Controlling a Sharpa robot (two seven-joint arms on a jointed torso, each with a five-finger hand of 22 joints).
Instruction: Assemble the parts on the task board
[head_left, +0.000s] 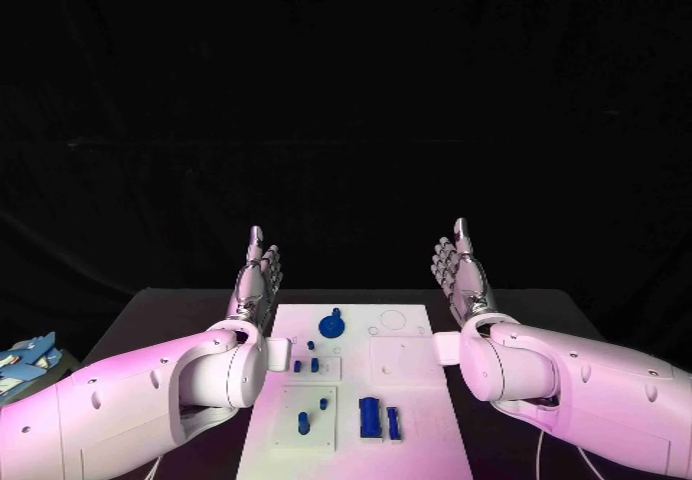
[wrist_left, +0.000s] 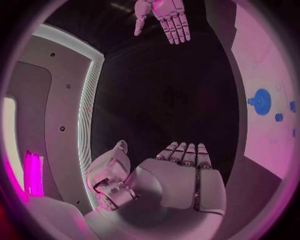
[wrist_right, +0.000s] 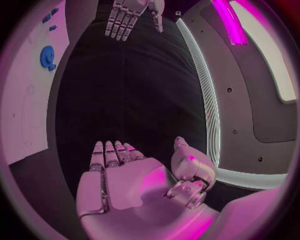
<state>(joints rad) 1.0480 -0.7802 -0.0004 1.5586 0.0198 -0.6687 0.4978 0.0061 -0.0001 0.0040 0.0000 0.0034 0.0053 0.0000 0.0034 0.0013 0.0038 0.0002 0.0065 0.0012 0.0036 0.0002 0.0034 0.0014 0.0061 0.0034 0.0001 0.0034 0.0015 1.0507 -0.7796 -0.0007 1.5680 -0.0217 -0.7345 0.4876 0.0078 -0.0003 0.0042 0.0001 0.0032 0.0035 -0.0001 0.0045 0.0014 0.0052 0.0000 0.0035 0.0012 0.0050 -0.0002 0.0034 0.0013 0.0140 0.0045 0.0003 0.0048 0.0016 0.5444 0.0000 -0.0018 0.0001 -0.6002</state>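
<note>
Between my raised arms lies the task board (head_left: 411, 385), long axis near-to-far. Left hand (head_left: 255, 280) and right hand (head_left: 463, 272) flank it, fingers straight, holding nothing. Blue parts (head_left: 369, 418) sit left-of-centre, nearer my left hand.

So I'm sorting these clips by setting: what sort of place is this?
Probably a robot test bench or lab: a black table against a dark backdrop, a white task board with small blue parts, and two open hands raised beside it.

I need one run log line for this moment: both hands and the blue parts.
left hand: open, raised, holds nothing | right hand: open, raised, holds nothing | blue parts: on task board between the arms
</note>
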